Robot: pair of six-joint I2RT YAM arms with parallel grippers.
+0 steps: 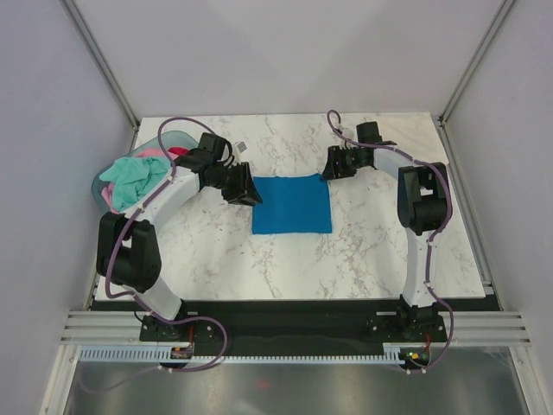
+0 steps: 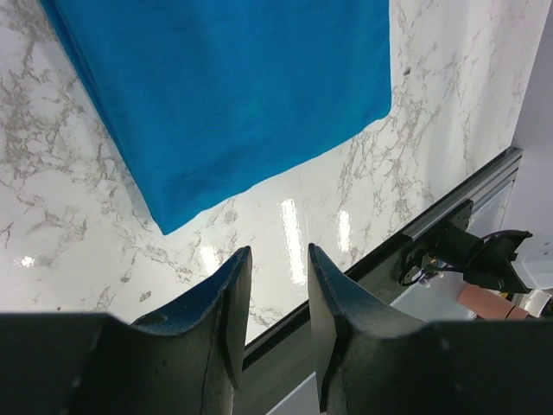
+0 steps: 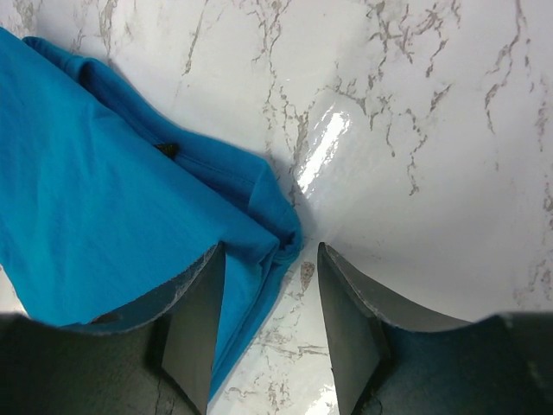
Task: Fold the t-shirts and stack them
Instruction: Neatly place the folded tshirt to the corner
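A bright blue t-shirt [image 1: 292, 205] lies folded into a flat rectangle at the middle of the marble table. My left gripper [image 1: 248, 192] is open and empty at the shirt's far left corner; in its wrist view [image 2: 279, 268] the jaws stand apart over bare marble, with the shirt [image 2: 233, 95] ahead of them. My right gripper [image 1: 329, 166] is open at the shirt's far right corner; in its wrist view [image 3: 270, 259] the bunched corner of the shirt [image 3: 95, 216] lies between the jaws, not clamped. Mint green [image 1: 130, 177], pink [image 1: 154, 153] and red [image 1: 179, 152] t-shirts lie heaped in the basket.
The pale blue-grey basket [image 1: 177, 135] stands at the table's far left edge, beside the left arm. Bare marble surrounds the blue shirt. The table's near edge with its black rail [image 2: 449, 207] shows in the left wrist view.
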